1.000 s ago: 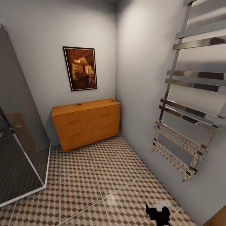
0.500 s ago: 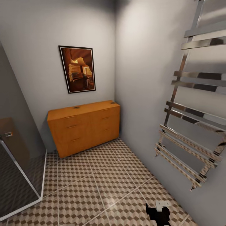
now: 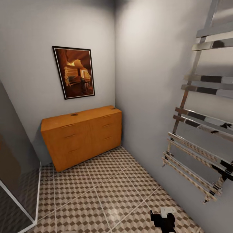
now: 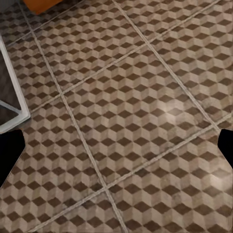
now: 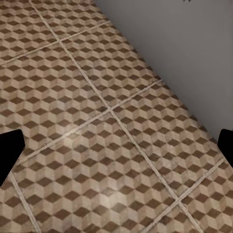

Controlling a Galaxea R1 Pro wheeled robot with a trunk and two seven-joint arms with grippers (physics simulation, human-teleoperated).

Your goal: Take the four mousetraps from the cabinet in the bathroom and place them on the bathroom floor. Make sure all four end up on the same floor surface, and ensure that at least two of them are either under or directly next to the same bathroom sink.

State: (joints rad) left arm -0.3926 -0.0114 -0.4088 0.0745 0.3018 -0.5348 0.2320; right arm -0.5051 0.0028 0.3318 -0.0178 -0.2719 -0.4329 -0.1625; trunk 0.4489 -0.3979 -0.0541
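The orange-brown cabinet stands against the far wall in the corner, its drawers shut. Two tiny dark specks lie on its top, too small to tell whether they are mousetraps. The cube-patterned bathroom floor stretches from me to the cabinet. The sink is out of view. My left gripper hangs open over bare tiles, its dark fingertips wide apart. Over tiles near the right wall, my right gripper is open too, with nothing between its fingertips. A black part of the right arm shows in the head view.
A chrome towel radiator juts from the right wall. A glass shower screen with a white base rail stands at the left. A framed picture hangs above the cabinet. Open floor lies between.
The whole head view has shifted: cabinet and picture sit further left and the shower screen has slid mostly out of frame, so the camera moved. The things themselves have not moved.
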